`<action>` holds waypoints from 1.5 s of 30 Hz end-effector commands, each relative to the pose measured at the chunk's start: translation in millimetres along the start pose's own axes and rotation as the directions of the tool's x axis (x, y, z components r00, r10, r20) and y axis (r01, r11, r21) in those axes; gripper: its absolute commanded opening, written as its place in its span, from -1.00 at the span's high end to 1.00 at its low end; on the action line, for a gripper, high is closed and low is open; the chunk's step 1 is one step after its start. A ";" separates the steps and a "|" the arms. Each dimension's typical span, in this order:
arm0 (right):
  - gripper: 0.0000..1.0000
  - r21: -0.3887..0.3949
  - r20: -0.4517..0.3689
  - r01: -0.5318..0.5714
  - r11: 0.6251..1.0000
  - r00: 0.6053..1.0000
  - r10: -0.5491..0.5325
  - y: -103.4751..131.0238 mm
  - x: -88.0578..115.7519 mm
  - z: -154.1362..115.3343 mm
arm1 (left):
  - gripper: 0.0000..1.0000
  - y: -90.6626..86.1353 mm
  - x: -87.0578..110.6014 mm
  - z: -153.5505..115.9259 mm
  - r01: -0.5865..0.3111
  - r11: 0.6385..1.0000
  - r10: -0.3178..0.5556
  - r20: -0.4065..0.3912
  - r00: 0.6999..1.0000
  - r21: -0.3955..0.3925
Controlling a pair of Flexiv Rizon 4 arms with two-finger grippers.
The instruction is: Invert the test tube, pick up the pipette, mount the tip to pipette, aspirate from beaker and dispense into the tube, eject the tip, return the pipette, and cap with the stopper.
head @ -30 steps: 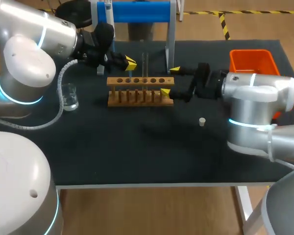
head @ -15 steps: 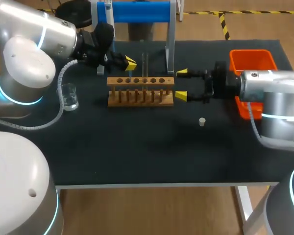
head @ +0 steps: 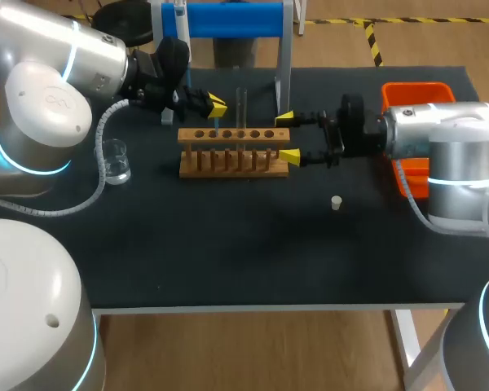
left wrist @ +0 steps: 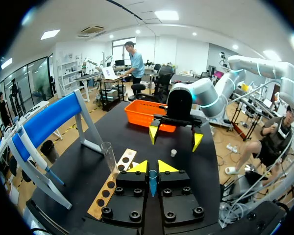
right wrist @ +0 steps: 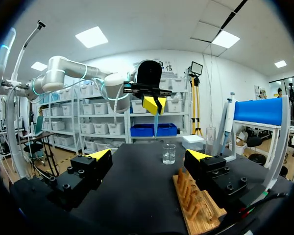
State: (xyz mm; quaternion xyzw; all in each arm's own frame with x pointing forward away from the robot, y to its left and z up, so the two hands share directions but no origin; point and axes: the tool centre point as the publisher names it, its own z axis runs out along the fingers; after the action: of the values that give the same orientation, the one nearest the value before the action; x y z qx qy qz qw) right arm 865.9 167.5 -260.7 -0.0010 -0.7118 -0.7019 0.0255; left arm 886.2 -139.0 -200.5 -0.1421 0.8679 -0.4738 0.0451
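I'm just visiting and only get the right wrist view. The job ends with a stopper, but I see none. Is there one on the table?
Observer: Yes. The head view shows a small white stopper lying on the table, right of the rack and nearer the front edge.
Operator: Anything else I'm missing?
Observer: An orange bin sits at the table's back right corner.
Operator: What's the blue sliver under the other arm's yellow ends?
Observer: The left wrist view shows it up close: the left fingers are shut on a blue tip.
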 end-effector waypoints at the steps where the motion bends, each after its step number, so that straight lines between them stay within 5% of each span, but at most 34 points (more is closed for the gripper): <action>1: -1.00 0.000 0.004 -0.003 1.000 1.000 0.003 1.7 -0.2 15.7 | 1.00 -0.7 -0.7 -1.1 0.000 1.000 -0.001 -0.004 1.000 -0.005; 45: -1.00 0.011 0.013 -0.010 1.000 1.000 0.010 22.2 -28.5 117.2 | 1.00 -0.7 -0.7 -1.1 0.000 1.000 -0.001 -0.004 1.000 -0.005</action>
State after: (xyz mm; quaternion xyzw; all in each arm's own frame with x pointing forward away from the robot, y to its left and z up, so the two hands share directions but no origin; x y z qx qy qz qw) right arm 888.3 280.4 -240.3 -0.0089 -0.7160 -0.6976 0.0246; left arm 886.1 -139.0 -200.7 -0.1421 0.8679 -0.4737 0.0455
